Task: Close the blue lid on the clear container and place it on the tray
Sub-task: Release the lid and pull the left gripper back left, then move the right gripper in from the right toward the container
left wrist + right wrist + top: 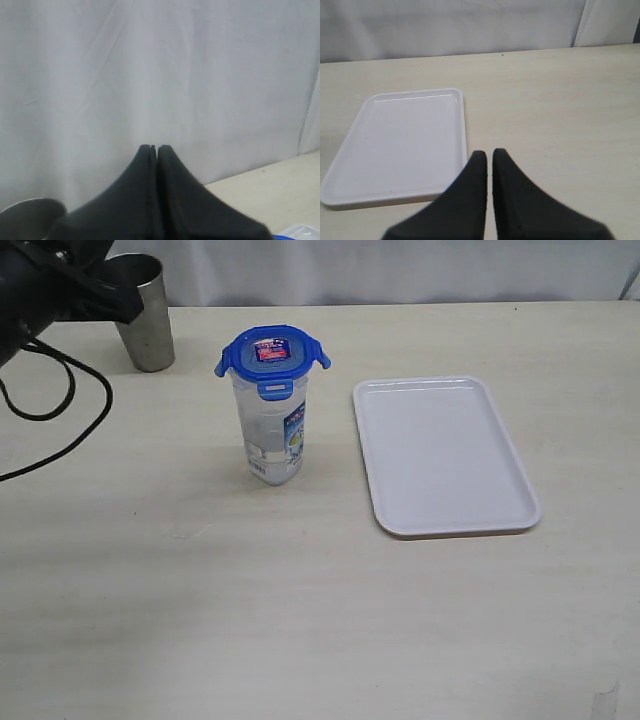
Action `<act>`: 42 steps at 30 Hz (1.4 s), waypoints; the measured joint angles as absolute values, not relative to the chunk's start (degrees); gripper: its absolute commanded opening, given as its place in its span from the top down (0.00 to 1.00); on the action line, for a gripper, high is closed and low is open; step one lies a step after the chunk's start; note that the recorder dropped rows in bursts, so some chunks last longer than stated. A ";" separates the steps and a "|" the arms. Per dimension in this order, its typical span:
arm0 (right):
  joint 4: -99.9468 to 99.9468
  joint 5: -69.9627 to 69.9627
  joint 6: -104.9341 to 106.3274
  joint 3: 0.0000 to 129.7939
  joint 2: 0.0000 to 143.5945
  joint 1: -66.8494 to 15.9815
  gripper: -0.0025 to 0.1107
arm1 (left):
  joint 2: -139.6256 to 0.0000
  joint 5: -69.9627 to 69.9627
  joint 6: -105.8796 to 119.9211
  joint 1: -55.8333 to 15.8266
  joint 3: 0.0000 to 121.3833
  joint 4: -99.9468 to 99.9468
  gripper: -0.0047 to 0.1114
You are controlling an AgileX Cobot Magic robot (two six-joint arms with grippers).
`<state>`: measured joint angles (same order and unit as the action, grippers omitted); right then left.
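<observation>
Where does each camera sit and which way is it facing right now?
Exterior: raised, looking down at clear container, blue lid, tray, metal cup; left arm top left.
Left wrist: behind shut left end effector, facing the curtain.
Right wrist: behind shut right end effector, facing the tray.
Shared: tray, exterior and right wrist.

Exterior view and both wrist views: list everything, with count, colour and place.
table: one, pale beige
tray: one, white, empty, on the table
clear container: one, translucent, upright, left of the tray
blue lid: one, blue, atop the clear container
metal cup: one, grey, far left, behind the left arm
cable: one, black, table's left side
left gripper: one, black, shut, empty
right gripper: one, black, shut, near the tray
</observation>
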<state>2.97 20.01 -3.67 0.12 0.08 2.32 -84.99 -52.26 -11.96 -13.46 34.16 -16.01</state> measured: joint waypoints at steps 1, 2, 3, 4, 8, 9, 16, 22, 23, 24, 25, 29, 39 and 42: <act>2.97 20.01 -3.67 0.12 0.08 2.32 0.94 | -85.90 -52.91 -13.33 -12.07 34.16 -18.37 0.96; 2.97 20.01 -3.67 0.12 0.08 2.32 0.94 | -87.97 -54.36 -13.87 -10.22 34.16 -22.44 0.96; 2.97 20.01 -3.67 0.12 0.08 2.32 0.94 | -89.48 -55.18 -13.97 -9.27 34.16 -24.82 0.96; 2.97 20.01 -3.67 0.12 0.08 2.32 0.94 | -92.41 -56.61 -13.96 -7.89 34.71 -28.87 0.96; 2.97 20.01 -3.67 0.12 0.08 2.32 0.94 | -101.45 -59.68 -16.54 -6.72 39.99 -35.62 0.96; 2.97 20.01 -3.67 0.12 0.08 2.32 0.94 | -103.69 -60.13 -17.45 -6.74 41.95 -37.67 0.96; 2.97 20.01 -3.67 0.12 0.08 2.32 0.94 | -112.63 -60.06 -21.42 -6.74 49.72 -44.80 0.96; 2.97 20.01 -3.67 0.12 0.08 2.32 0.94 | -112.74 -59.95 -21.57 -6.74 50.34 -46.13 0.96; 2.97 20.01 -3.67 0.12 0.08 2.32 0.94 | -112.74 -59.43 -21.67 -6.74 50.34 -46.42 0.96; 2.97 20.01 -3.67 0.12 0.08 2.32 0.94 | -112.74 -59.17 -21.67 -6.74 50.34 -46.72 0.96; 2.97 20.01 -3.67 0.12 0.08 2.32 0.94 | -112.74 -58.86 -21.67 -6.74 50.34 -47.02 0.96; 3.06 19.89 -3.67 0.12 0.08 2.32 0.94 | -112.74 -57.76 -21.80 -6.74 50.34 -48.55 0.96; 3.22 0.87 -3.67 0.12 0.08 2.32 0.94 | -112.74 -57.26 -21.91 -6.74 50.34 -51.97 0.96; 1.44 -7.93 -4.48 0.12 0.08 2.32 0.94 | -112.74 -56.66 -22.03 -6.74 50.37 -52.30 0.96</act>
